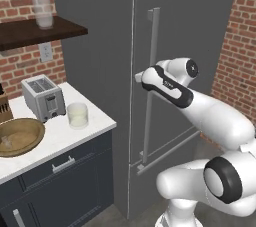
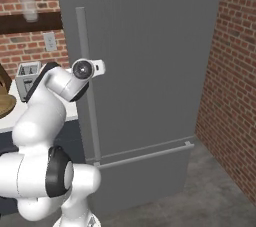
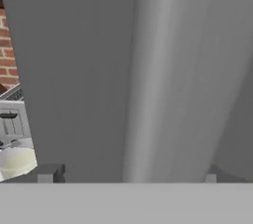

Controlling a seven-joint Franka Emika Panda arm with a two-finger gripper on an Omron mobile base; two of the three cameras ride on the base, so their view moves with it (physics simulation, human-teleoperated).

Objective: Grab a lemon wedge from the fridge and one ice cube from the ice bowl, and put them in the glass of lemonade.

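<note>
White bench (image 1: pixel 95 121) at 8 o'clock in the left base view, over dark drawers. Carrying the toaster (image 1: pixel 43 97) at the back, the glass of lemonade (image 1: pixel 77 115) just at its 4 o'clock, the ice bowl (image 1: pixel 19 136) at 9 o'clock. Dark shelf (image 1: pixel 40 32) at 11 o'clock, bearing frosted glasses (image 1: pixel 42 7).

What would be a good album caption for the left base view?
Robot arm reaches its open gripper to the closed fridge's bar handle; lemonade glass waits on the counter.

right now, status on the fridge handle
Gripper open, straddling the handle, not clamped. Fridge door shut, lemon wedge unseen. Lemonade glass and ice bowl wait on the counter. Nothing in the way.
</note>
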